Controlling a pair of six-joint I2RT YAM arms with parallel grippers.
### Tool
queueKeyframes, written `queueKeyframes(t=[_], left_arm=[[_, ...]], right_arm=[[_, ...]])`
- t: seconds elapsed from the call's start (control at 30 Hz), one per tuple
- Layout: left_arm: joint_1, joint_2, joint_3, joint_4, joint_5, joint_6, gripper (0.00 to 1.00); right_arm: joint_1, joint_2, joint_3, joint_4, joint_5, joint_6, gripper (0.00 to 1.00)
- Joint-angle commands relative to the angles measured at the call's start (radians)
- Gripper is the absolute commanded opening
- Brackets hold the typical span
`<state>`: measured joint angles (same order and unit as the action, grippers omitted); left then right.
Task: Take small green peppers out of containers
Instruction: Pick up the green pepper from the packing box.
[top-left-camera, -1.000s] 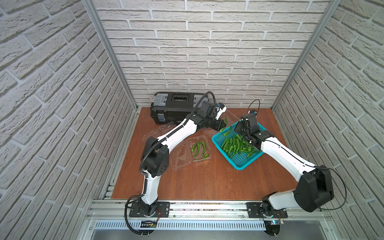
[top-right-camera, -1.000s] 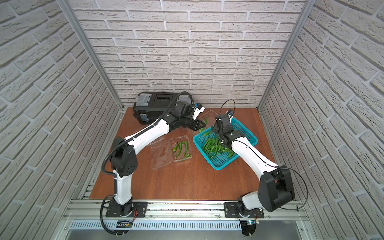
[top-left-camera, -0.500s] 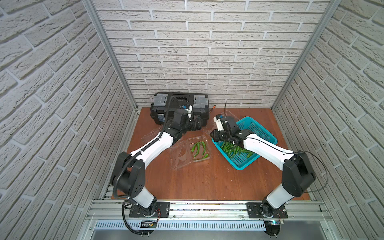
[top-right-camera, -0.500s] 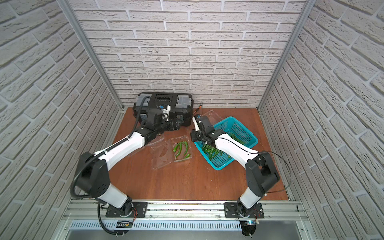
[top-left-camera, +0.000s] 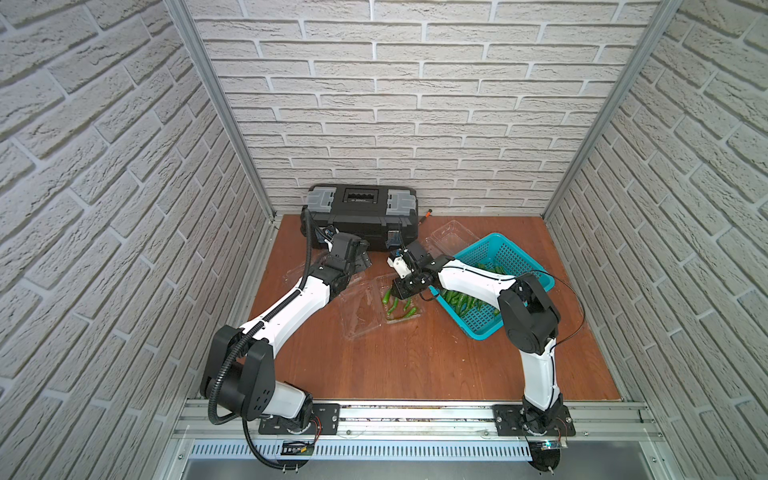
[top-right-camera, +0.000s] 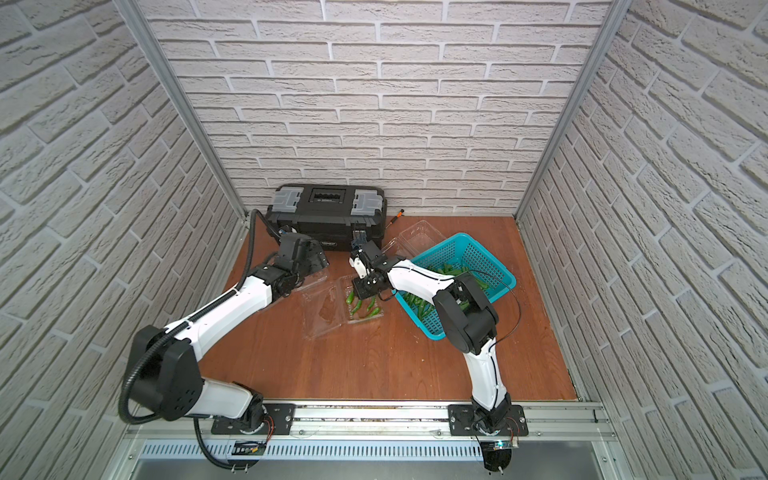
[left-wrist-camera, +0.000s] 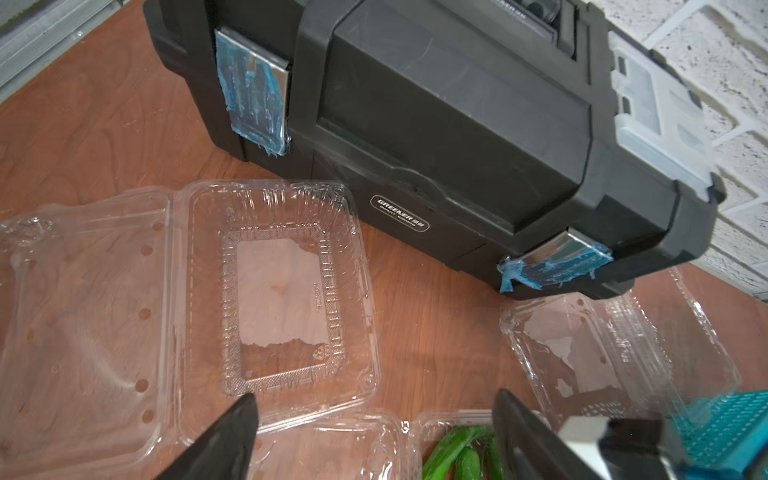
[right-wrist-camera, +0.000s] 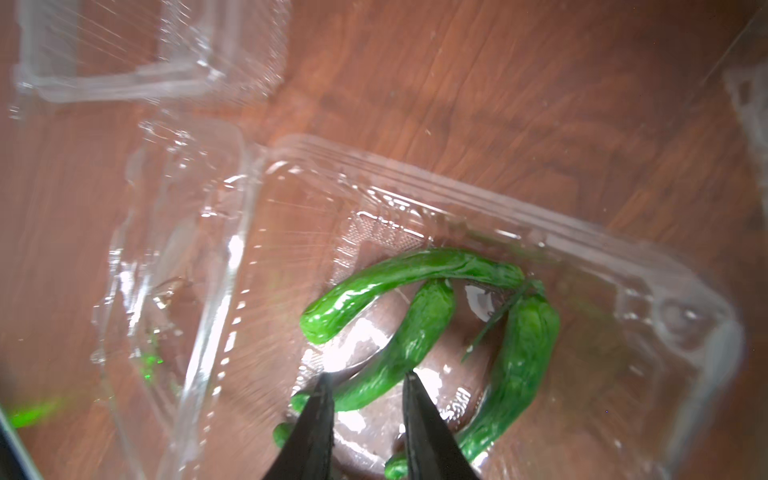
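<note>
**Top views.** A wooden table (top-left-camera: 415, 374) carries a black toolbox (top-left-camera: 361, 212) at 11 o'clock and a teal basket (top-left-camera: 505, 253) at 2 o'clock. The basket holds a heap of small green peppers (top-left-camera: 458, 300). The central container (top-left-camera: 359, 316) lies open, with a few more peppers (top-right-camera: 356, 306) in its tray. A second container (top-left-camera: 451, 235), empty, sits at 1 o'clock between toolbox and basket. A third container (top-left-camera: 297, 272) lies at 10 o'clock, partly under the left arm. The left gripper (top-left-camera: 362, 262) hovers at 10 o'clock, just in front of the toolbox. The right gripper (top-right-camera: 368, 293) points down into the central container.

**Left wrist view.** The left gripper (left-wrist-camera: 376, 397) has its fingers spread wide, with nothing between them. It is above the third container (left-wrist-camera: 282, 291), beside the toolbox (left-wrist-camera: 457, 124).

**Right wrist view.** The right gripper (right-wrist-camera: 369, 376) has its fingers a narrow gap apart. Its tips are at one pepper (right-wrist-camera: 415, 332) in the central container (right-wrist-camera: 540, 232). Whether they touch that pepper cannot be told.
</note>
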<state>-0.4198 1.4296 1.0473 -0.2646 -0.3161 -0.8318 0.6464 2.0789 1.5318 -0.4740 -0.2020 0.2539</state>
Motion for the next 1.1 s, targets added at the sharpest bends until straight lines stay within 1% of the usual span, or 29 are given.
queueKeyframes(t=[0.0, 0.37, 0.4, 0.47, 0.53, 0.6, 0.83, 0.93, 1.07], left_arm=[[-0.003, -0.018, -0.006, 0.005, -0.023, -0.011, 0.88], [-0.012, -0.001, 0.011, 0.002, -0.011, 0.027, 0.88], [-0.013, 0.004, 0.015, -0.002, -0.009, 0.034, 0.87], [-0.016, 0.016, 0.030, -0.011, -0.002, 0.051, 0.87], [-0.020, 0.037, 0.051, -0.024, 0.008, 0.073, 0.87], [-0.026, 0.061, 0.077, -0.032, 0.030, 0.106, 0.88], [-0.100, 0.180, 0.202, -0.072, 0.094, 0.289, 0.88], [-0.125, 0.243, 0.252, -0.097, 0.171, 0.350, 0.87], [-0.169, 0.340, 0.334, -0.168, 0.262, 0.446, 0.87]], right_arm=[[0.013, 0.024, 0.033, -0.030, 0.029, -0.004, 0.30], [0.036, 0.099, 0.069, -0.052, 0.113, -0.005, 0.30], [0.039, 0.101, 0.069, -0.053, 0.120, -0.004, 0.29], [0.039, 0.095, 0.064, -0.046, 0.135, -0.001, 0.22], [0.039, 0.064, 0.049, -0.018, 0.144, 0.003, 0.14], [0.039, 0.015, 0.021, 0.029, 0.147, 0.009, 0.11], [0.018, -0.231, -0.106, 0.212, 0.225, 0.047, 0.10], [-0.006, -0.336, -0.178, 0.266, 0.355, 0.088, 0.10], [-0.053, -0.461, -0.275, 0.242, 0.674, 0.218, 0.10]])
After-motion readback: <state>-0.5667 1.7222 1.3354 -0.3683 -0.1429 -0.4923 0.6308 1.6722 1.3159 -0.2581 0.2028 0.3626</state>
